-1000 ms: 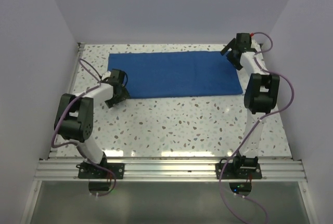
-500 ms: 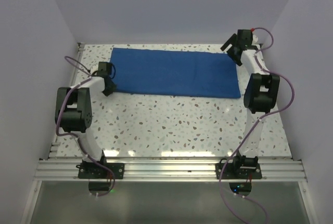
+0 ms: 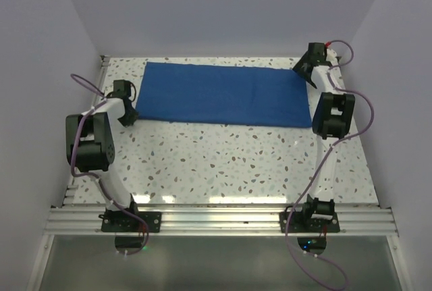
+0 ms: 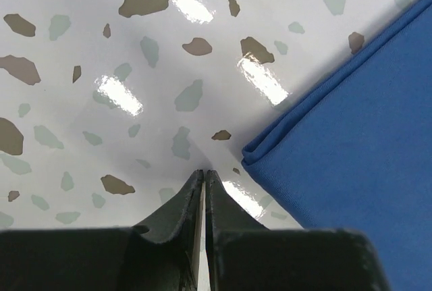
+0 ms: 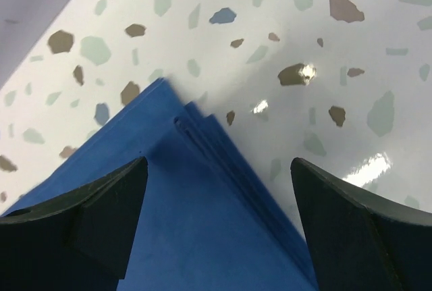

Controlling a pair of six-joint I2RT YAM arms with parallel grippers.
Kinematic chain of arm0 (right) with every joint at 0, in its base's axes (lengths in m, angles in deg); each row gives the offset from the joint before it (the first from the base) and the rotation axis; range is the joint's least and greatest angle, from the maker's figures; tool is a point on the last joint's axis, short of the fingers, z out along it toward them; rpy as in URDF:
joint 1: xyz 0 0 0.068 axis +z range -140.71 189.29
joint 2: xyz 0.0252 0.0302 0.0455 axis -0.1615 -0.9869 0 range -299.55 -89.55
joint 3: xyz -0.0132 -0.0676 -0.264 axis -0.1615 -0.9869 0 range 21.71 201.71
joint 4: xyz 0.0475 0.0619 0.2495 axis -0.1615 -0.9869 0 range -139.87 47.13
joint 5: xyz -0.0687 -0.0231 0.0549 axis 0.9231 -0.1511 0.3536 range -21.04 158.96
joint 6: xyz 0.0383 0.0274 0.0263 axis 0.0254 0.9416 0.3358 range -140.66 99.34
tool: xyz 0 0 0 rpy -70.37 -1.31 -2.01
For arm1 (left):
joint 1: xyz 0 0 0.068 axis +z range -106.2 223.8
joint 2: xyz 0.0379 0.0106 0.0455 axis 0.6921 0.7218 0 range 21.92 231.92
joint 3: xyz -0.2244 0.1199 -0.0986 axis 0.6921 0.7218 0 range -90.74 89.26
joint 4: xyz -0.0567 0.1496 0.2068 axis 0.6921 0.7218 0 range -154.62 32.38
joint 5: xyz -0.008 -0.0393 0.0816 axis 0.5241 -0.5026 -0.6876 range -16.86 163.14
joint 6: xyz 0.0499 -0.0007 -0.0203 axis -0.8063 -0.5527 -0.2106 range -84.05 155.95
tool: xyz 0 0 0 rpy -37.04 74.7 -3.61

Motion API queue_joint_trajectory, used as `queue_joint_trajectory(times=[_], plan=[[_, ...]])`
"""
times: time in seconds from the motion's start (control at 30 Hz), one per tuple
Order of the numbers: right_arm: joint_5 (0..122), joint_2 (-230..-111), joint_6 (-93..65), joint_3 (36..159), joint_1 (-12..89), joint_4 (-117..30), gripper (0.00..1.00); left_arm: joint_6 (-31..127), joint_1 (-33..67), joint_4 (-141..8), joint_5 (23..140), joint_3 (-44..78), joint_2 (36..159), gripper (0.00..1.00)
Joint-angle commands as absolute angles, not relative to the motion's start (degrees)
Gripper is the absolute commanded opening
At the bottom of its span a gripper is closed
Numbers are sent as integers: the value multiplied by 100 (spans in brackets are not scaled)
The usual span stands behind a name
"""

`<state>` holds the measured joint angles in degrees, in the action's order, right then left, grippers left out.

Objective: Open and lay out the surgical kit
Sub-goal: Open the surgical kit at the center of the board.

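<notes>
The surgical kit shows as a folded royal-blue cloth wrap lying flat across the far half of the table. My left gripper is at the wrap's near left corner. In the left wrist view its jaws are shut with nothing between them, tips on the bare table just left of the cloth's folded corner. My right gripper hovers over the far right corner. Its fingers stand wide open, and the stacked cloth layers lie under the gap.
The speckled white tabletop runs from the cloth to the aluminium rail at the near edge. Pale walls close in on the left, right and far sides. Purple cables loop off both arms.
My left arm swung left and away from the rail to the cloth's near left corner, and its jaws closed. The cloth shifted slightly. The right gripper dipped a little over the far right corner.
</notes>
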<state>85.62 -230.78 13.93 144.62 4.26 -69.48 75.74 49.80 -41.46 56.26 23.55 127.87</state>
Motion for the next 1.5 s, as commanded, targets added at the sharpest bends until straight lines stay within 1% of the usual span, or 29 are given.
queue_joint_trajectory(times=[0.0, 0.03, 0.07, 0.1, 0.17, 0.33, 0.43, 0.6, 0.67, 0.83, 0.87, 0.93, 1.03, 1.07, 1.13, 1.17, 1.2, 1.23, 1.27, 1.3, 1.47], plan=[[8759, -23412, 1335, 15037, 340, -6941, 89, 7357, 5022, -3808, 5697, 2351, 12669, 9], [8690, -23483, 1344, 15230, 314, -6933, 87, 7348, 5022, -3808, 5697, 2413, 12617, 9], [8663, -23614, 1344, 15414, 305, -6933, 82, 7313, 5022, -3808, 5671, 2526, 12503, 9], [8662, -23667, 1353, 15416, 297, -6933, 80, 7304, 5022, -3799, 5662, 2580, 12458, 9], [8601, -23755, 1370, 15574, 305, -6915, 78, 7278, 5021, -3790, 5644, 2685, 12344, 9], [8496, -23879, 1432, 15698, 305, -6775, 77, 7260, 5021, -3772, 5671, 2835, 12186, 7], [8329, -23896, 1458, 15698, 323, -6722, 74, 7260, 5013, -3825, 5679, 3001, 12089, 6], [8109, -23993, 1441, 15926, 349, -6669, 65, 7242, 5004, -3878, 5636, 3283, 12010, 4], [8074, -24081, 1441, 16101, 349, -6678, 56, 7234, 5013, -3913, 5627, 3388, 11948, 4], [8038, -24186, 1476, 16208, 411, -6783, 54, 7199, 5021, -3931, 5609, 3503, 11878, 3], [8030, -24178, 1493, 16172, 411, -6783, 51, 7181, 5013, -3913, 5600, 3512, 11860, 3], [8073, -24151, 1485, 16050, 437, -6792, 49, 7155, 5013, -3887, 5583, 3512, 11808, 3], [8074, -24143, 1432, 15953, 455, -6818, 41, 7111, 5022, -3878, 5530, 3547, 11729, 3], [8039, -24160, 1415, 15935, 455, -6827, 34, 7102, 5022, -3878, 5521, 3573, 11711, 3], [8030, -24178, 1414, 15944, 455, -6888, 24, 7084, 5013, -3869, 5504, 3591, 11667, 3], [8038, -24169, 1414, 15944, 455, -6915, 15, 7049, 5013, -3869, 5504, 3608, 11658, 3], [8038, -24160, 1406, 15909, 455, -6924, 12, 7040, 5021, -3860, 5495, 3617, 11649, 3], [8038, -24143, 1406, 15908, 455, -6950, 5, 7040, 5013, -3852, 5486, 3617, 11632, 3], [8056, -24143, 1397, 15908, 455, -6976, 2, 7014, 5013, -3843, 5486, 3626, 11614, 3], [8065, -24125, 1379, 15882, 463, -6994, 0, 7005, 5013, -3817, 5477, 3626, 11605, 3], [8004, -23932, 1327, 15672, 455, -6942, 0, 6935, 5013, -3781, 5477, 3609, 11465, 3]])
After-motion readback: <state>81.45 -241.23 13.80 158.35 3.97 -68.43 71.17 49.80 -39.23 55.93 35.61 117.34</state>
